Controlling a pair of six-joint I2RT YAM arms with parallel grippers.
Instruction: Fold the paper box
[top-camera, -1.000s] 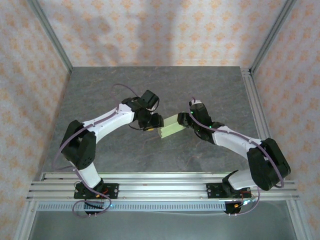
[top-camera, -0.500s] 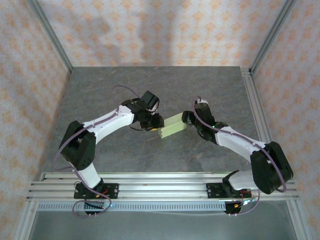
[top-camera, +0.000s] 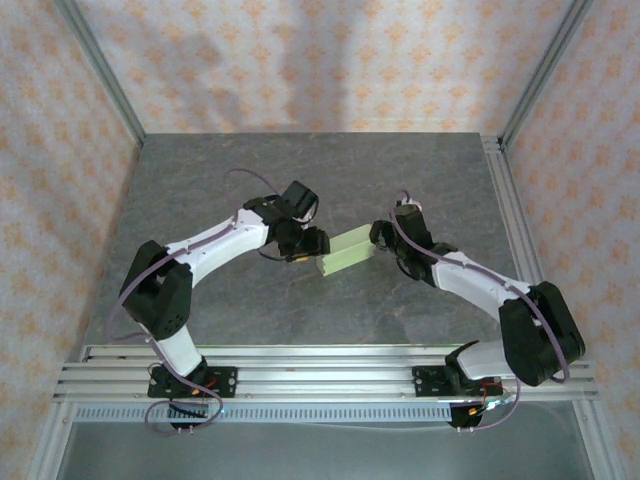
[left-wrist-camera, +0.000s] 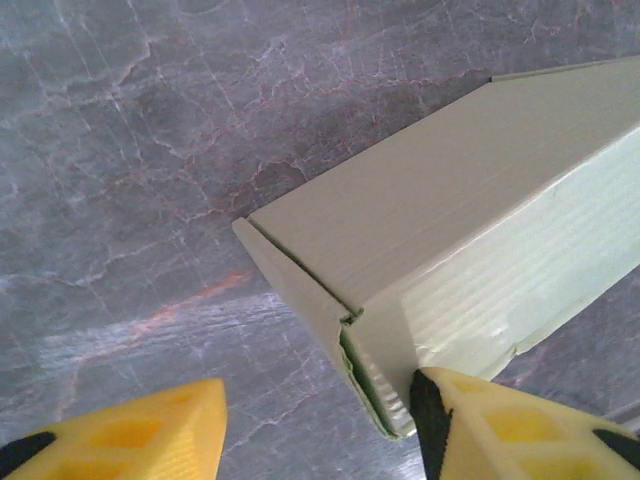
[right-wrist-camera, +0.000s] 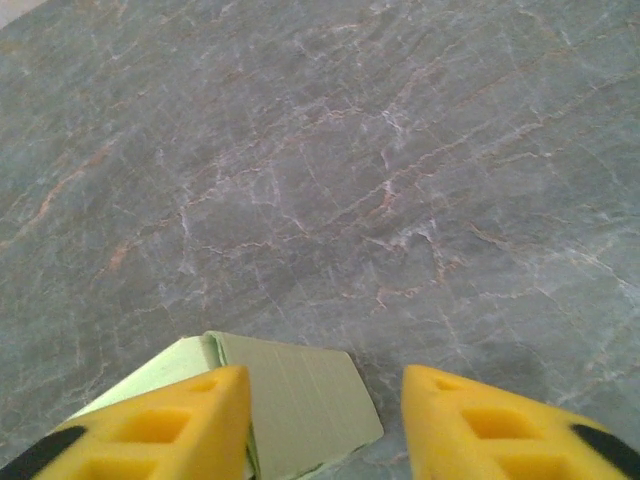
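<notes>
The paper box (top-camera: 345, 252) is a pale green, folded-up long box lying on the table between the two arms. My left gripper (top-camera: 311, 250) is at its left end and is open. In the left wrist view the box's end (left-wrist-camera: 430, 240) shows a flap seam with a slight gap at the corner. The right fingertip (left-wrist-camera: 490, 425) touches that corner and the left one (left-wrist-camera: 140, 440) stands apart. My right gripper (top-camera: 379, 239) is open at the other end. There the box's end flap (right-wrist-camera: 295, 395) lies beside the left finger (right-wrist-camera: 170, 425), clear of the right one.
The grey marbled table (top-camera: 300, 170) spreads out around the box. Patterned walls and metal frame posts (top-camera: 100, 70) close in the back and sides. The aluminium rail (top-camera: 320, 370) with the arm bases runs along the near edge.
My left gripper has opened a little at the box's end. The right gripper has drawn back slightly to the right, and the box has shifted a touch.
</notes>
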